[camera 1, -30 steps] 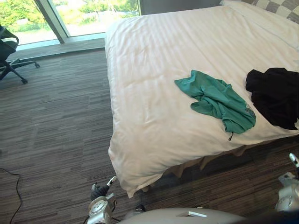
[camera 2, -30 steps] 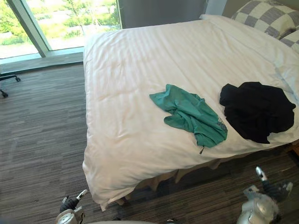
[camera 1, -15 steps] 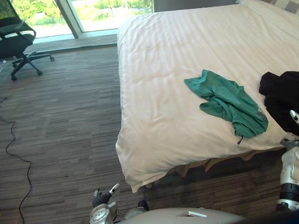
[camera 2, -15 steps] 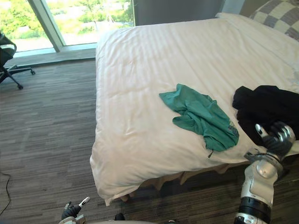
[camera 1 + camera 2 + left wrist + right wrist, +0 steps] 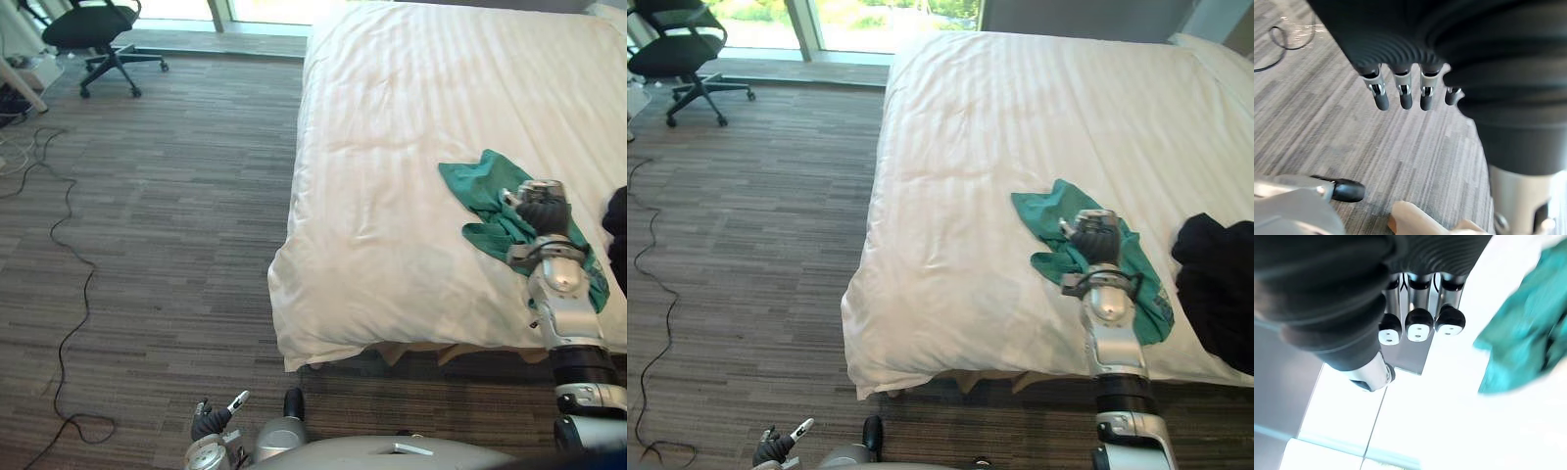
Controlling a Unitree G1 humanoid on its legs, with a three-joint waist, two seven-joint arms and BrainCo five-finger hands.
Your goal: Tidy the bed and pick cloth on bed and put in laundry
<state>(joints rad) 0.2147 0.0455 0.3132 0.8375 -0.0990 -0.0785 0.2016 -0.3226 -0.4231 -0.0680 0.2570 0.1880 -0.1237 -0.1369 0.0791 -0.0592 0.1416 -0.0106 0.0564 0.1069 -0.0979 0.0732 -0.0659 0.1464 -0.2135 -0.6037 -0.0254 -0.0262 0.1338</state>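
The bed [image 5: 1019, 117] has a white cover woven with faint stripes of the same white. The green cloth [image 5: 1043, 211] is teal green with a grey print near one end. The black cloth [image 5: 1215, 284] is solid black with no visible pattern. The floor [image 5: 147, 215] is carpet in grey-brown, streaked all over with fine lighter and darker lines. The office chair [image 5: 674, 47] is black, both seat and wheeled base. The right hand [image 5: 1097, 238] is silver under a dark ribbed cover. Its fingers [image 5: 1419, 328] are silver with dark tips that have pale pads. The left hand [image 5: 209, 423] is dark and silver too.
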